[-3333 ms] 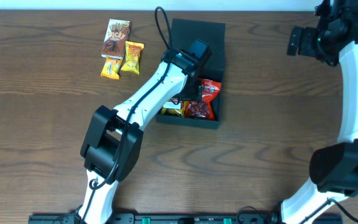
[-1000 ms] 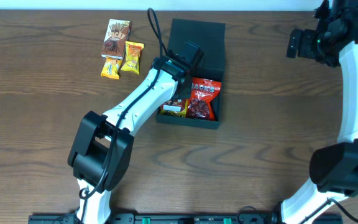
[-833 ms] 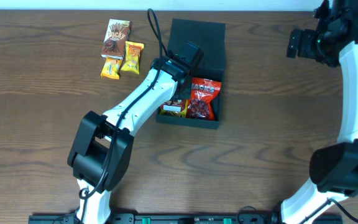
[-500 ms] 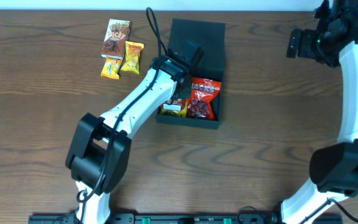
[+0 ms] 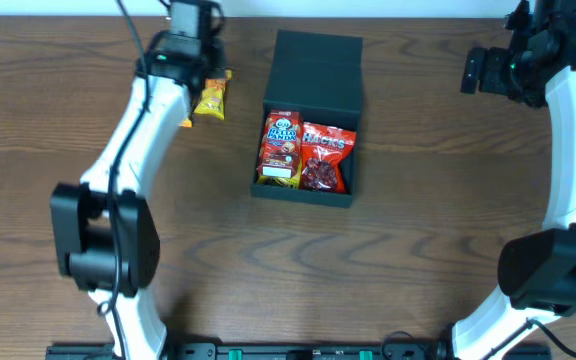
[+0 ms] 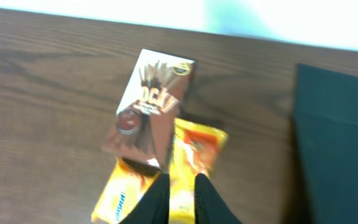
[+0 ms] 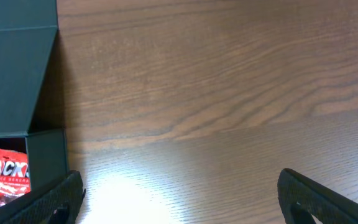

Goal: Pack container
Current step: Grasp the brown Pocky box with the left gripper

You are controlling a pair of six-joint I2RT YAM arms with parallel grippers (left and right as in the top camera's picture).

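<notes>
Overhead view: the matte black rectangular cardboard container (image 5: pixel 318 65) lies on the brown wooden table (image 5: pixel 418 220) with its flap lid folded open on the far side. Two packets lie side by side inside it: a red packet lettered "HELLO PANDA" (image 5: pixel 280 147) on the left, and a red packet lettered "HACKS" (image 5: pixel 326 157) touching it on the right.

Left of the container, well apart from it, three snacks lie bunched together. They are one brown carton (image 6: pixel 149 109) whose blurred lettering reads as "Pocky", one orange-yellow wrapper (image 6: pixel 199 146) and one yellow wrapper (image 6: pixel 117 200). The writing on both wrappers is illegible.

The left gripper (image 6: pixel 180 184) hangs over these three snacks. Its fingers are drawn nearly together, leaving only a narrow slit, and they grasp nothing.

The right gripper (image 7: pixel 179 176) sits right of the container, well apart from it. Its fingers are spread wide and hold nothing.
</notes>
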